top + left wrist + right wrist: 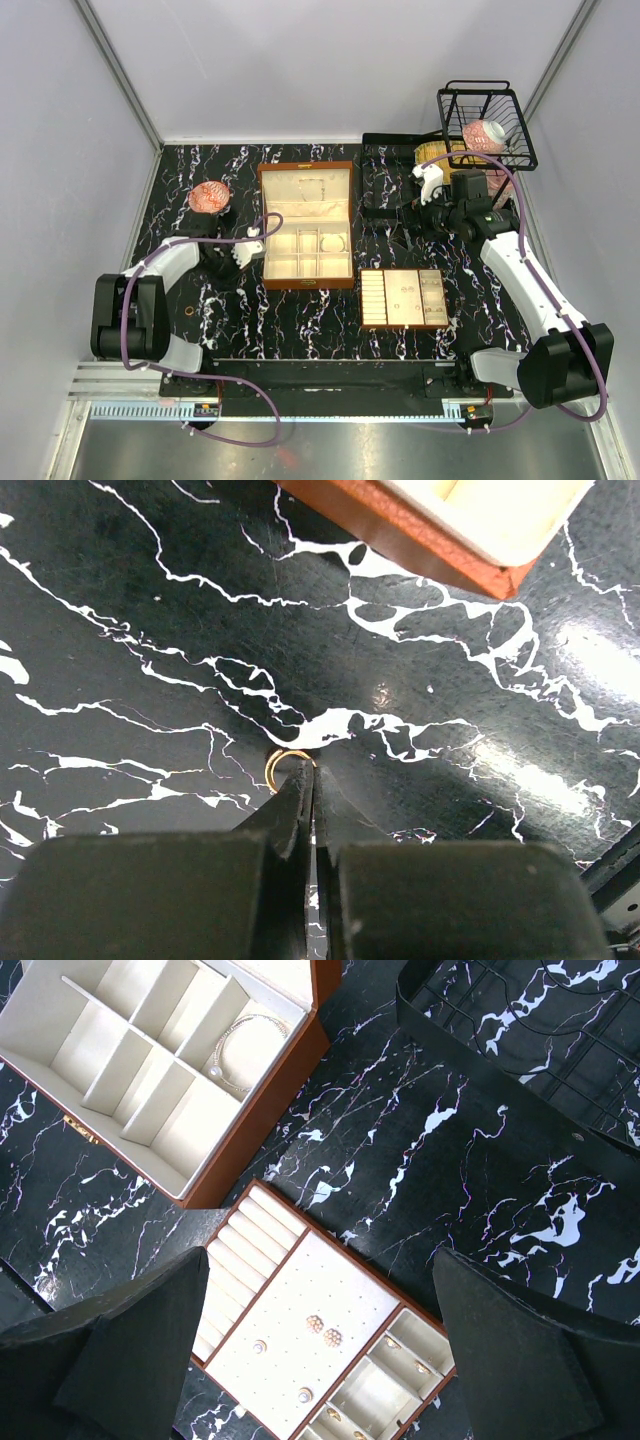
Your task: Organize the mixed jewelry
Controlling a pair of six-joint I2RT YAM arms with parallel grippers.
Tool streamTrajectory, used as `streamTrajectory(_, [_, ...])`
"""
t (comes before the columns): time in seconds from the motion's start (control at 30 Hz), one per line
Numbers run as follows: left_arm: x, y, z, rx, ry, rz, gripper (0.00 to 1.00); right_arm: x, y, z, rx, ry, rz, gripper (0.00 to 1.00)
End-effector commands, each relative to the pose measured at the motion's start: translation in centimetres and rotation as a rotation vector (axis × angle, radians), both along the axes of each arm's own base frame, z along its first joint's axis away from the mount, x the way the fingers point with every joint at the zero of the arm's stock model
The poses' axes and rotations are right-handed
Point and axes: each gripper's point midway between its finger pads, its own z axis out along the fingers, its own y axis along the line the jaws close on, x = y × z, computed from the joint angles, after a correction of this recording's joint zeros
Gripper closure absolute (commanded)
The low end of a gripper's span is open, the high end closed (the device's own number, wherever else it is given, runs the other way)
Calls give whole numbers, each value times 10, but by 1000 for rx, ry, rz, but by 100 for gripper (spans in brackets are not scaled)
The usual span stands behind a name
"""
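My left gripper [310,768] is shut, its tips near a small gold ring [280,764] on the black marble table, close to the corner of the brown wooden box [400,525]. In the top view it [248,256] sits at the box's left side. A tiny coppery ring [190,313] lies on the table nearer the left arm. A silvery hoop [240,1045] lies in a box compartment. My right gripper [322,1260] is open and empty, high above the cream tray [290,1300], which holds small earrings [324,1330].
The open box [305,225] stands mid-table and the tray [403,297] to its right front. A pink patterned bowl [209,196] stands at the left. A black wire basket [487,125] with another bowl is at the back right. A black rack [560,1030] lies near the right gripper.
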Motion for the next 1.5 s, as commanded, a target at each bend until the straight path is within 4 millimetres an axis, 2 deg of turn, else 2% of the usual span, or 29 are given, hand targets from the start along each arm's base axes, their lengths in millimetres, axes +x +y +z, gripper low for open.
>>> streamTrajectory(0.0, [6,3,-6,23,-22,8,100,4,1,5,-5,-24,-2,0])
streamTrajectory(0.13, [5,4,-9,32,-22,8,98,4,0,5,-8,-24,-7,0])
streamTrajectory(0.23, [5,5,-9,33,-24,11,91,4,-1,6,-10,-29,-7,0])
streamTrajectory(0.67, [4,11,-3,76,-20,-17,76,5,-3,4,-21,-31,-15,0])
streamTrajectory(0.93, [3,17,-2,116,-16,-42,76,5,-4,1,-31,-27,-18,0])
streamTrajectory(1.47, [-4,22,-20,210,-45,-54,76,5,-5,1,-35,-32,-22,0])
